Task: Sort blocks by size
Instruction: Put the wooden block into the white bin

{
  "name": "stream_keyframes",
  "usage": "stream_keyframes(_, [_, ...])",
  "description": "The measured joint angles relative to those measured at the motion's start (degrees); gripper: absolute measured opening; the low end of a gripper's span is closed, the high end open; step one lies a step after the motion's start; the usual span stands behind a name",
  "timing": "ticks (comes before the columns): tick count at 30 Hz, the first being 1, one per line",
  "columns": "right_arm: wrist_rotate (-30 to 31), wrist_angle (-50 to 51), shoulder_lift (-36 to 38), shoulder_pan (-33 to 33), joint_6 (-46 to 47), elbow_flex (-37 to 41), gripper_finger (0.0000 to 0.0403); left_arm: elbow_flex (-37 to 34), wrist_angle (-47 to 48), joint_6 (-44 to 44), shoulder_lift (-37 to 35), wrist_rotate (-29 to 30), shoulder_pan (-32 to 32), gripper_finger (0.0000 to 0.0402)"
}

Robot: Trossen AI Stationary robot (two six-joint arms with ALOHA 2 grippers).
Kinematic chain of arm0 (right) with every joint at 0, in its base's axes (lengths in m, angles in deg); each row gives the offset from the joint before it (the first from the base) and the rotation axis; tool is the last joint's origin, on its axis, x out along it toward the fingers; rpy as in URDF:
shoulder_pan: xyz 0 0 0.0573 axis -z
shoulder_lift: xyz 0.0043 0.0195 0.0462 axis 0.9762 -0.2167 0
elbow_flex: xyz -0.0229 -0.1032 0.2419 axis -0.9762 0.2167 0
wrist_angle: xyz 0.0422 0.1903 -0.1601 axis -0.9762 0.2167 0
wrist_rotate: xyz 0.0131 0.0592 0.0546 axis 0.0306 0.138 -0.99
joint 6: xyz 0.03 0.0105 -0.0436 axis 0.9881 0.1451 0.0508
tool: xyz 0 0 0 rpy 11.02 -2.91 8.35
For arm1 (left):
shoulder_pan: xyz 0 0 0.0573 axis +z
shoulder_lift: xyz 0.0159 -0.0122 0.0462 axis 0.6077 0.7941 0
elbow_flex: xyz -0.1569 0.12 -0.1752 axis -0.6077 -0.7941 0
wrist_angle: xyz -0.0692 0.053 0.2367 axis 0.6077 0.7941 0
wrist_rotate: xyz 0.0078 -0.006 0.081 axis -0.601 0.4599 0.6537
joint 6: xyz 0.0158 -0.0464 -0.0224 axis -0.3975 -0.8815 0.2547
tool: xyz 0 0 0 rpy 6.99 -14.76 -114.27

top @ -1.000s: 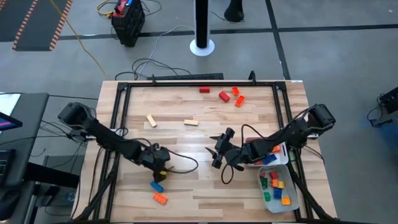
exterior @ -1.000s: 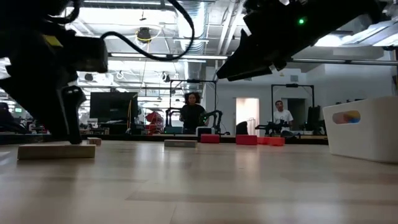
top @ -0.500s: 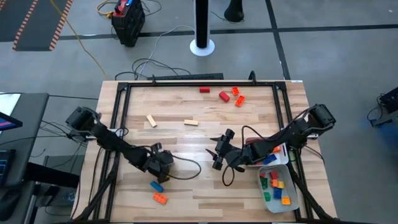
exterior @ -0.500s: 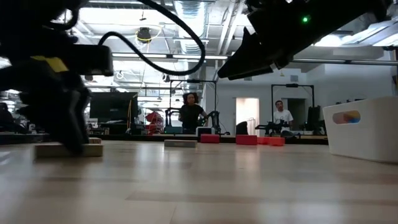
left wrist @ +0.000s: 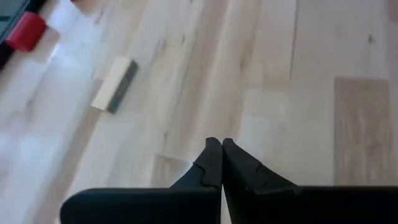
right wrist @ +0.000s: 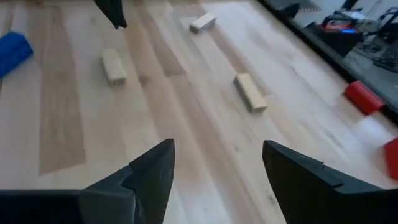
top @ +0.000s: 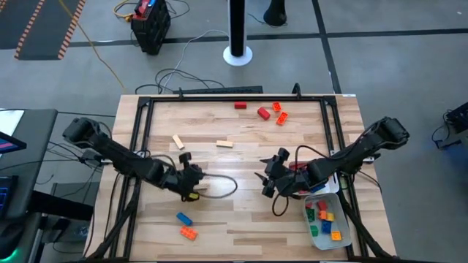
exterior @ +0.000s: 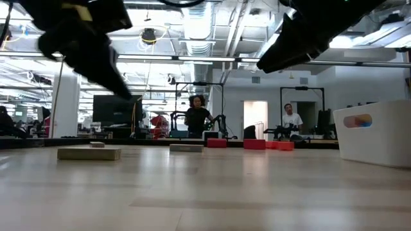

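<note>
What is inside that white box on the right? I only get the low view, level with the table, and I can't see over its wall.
Observer: From above it is a white tray holding a handful of small blocks in red, green, blue, orange and yellow.
Operator: Is the dark thing hanging at my top left holding anything?
Observer: That is the left hand. Its own camera shows the fingers shut together with nothing between them.
Operator: Are there blocks on the table that I'm missing?
Observer: Yes. A blue block and an orange block lie close together on the bare wood on the left arm's side, outside your picture.
</note>
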Motion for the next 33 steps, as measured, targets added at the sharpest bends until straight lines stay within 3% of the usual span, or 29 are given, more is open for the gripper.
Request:
stream_keyframes(5, [-1.4,-2.5,-3.1,-0.5,0.1,0.0,0.0273,-0.4,1.0,0.1,-0.6,-12.3,2.0,0.0021])
stream_keyframes(8, [-1.8,-3.6,-5.6,-0.5,1.1,0.0,0.0273,-2.2,1.5,-3.1,0.5,-13.5,1.7,0.0065])
stream_keyframes(11, [-3.0,-5.3,-6.9,-0.4,1.5,0.0,0.0273,-5.3,-3.0,-4.6,0.7,-13.4,0.9,0.0120])
stream_keyframes(18, [-3.0,-6.0,-5.2,-1.7,1.6,0.0,0.0273,-19.9,-29.2,-4.1,0.6,-7.4,-3.7,0.0209])
stream_keyframes(24, [-2.8,-6.1,-4.9,-2.0,1.3,0.0,0.0273,-27.9,-44.4,-4.0,0.7,-3.3,-5.4,0.0225])
stream_keyframes(33, [-2.9,-9.4,-4.9,-1.4,-1.1,0.0,0.0273,-28.9,-55.0,-3.0,9.6,-2.2,-5.4,0.0226])
